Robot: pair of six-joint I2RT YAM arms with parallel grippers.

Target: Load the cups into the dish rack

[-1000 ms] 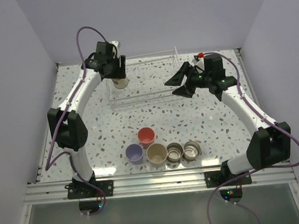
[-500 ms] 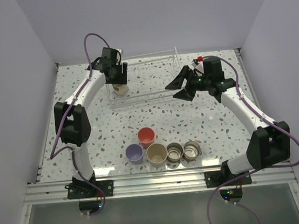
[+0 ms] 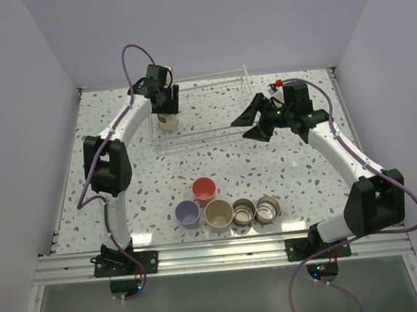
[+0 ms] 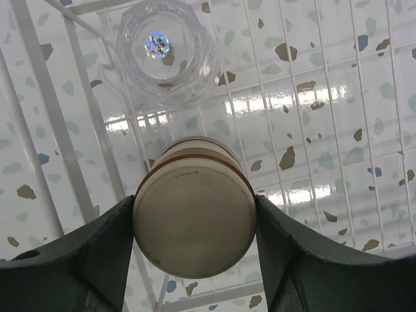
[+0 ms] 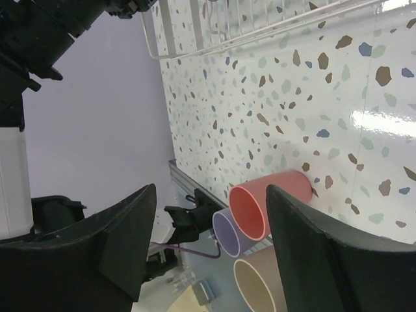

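Observation:
My left gripper (image 3: 166,110) is shut on a steel cup with a tan base (image 4: 194,207), held upside down inside the left end of the clear wire dish rack (image 3: 213,130). A tiny clear cup (image 4: 166,49) sits in the rack just beyond it. My right gripper (image 3: 251,120) is open and empty, hovering by the rack's right end. On the table near the front stand the coral-red cup (image 3: 204,189), the lavender cup (image 3: 187,214), the beige cup (image 3: 219,215) and two steel cups (image 3: 243,212) (image 3: 267,209). The right wrist view shows the coral-red cup (image 5: 260,205), the lavender cup (image 5: 229,233) and the beige cup (image 5: 257,286).
The rack's wire floor (image 4: 312,130) lies over the speckled tabletop. Purple walls close in the table on three sides. A metal rail (image 3: 217,254) runs along the near edge by the arm bases.
My left gripper has carried the steel cup down into the left end of the rack. My right gripper has shifted slightly and stays open.

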